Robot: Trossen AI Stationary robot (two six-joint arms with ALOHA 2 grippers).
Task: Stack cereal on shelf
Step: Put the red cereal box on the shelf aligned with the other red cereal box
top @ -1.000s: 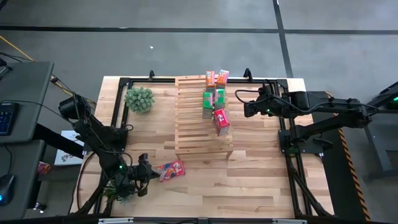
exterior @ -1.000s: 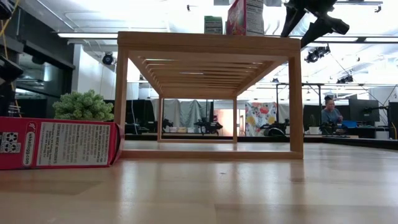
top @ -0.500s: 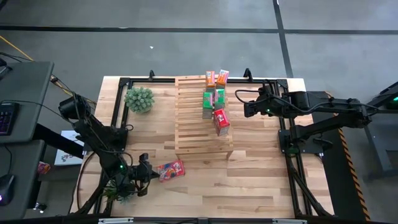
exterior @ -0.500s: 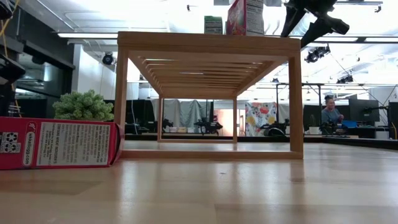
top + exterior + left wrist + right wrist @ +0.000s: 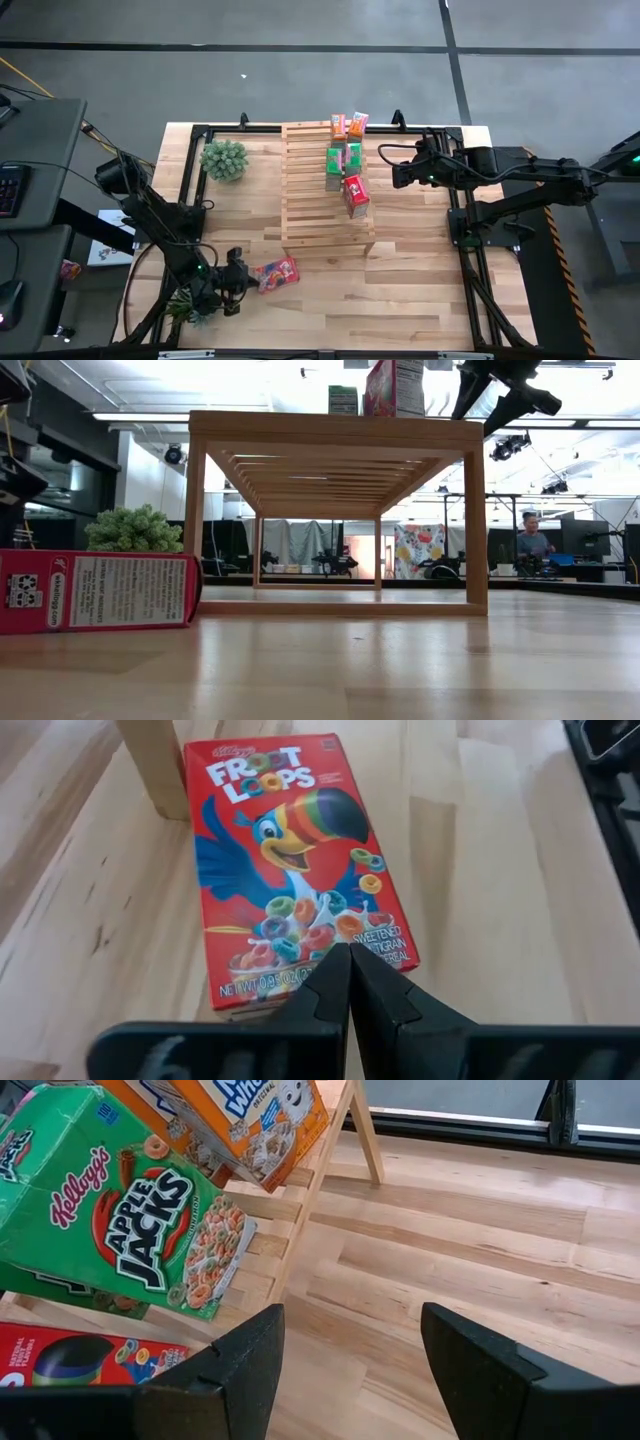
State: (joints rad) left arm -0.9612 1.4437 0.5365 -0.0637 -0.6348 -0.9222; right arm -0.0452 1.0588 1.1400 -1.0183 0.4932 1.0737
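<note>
Cereal box (image 5: 275, 273) is lying flat on the surface at lower left, left hand (image 5: 348, 982) clenched shut beside it, so it's needing to open wide first; right hand (image 5: 345, 1355) is idling released.

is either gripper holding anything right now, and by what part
Nothing is held: left gripper is shut at the flat red cereal box's bottom edge; right gripper is open.

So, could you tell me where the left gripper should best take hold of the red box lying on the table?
Probably from above, across the long side edges of the red box: it lies flat, face up. The shut left gripper at its bottom end would need opening first.
</note>
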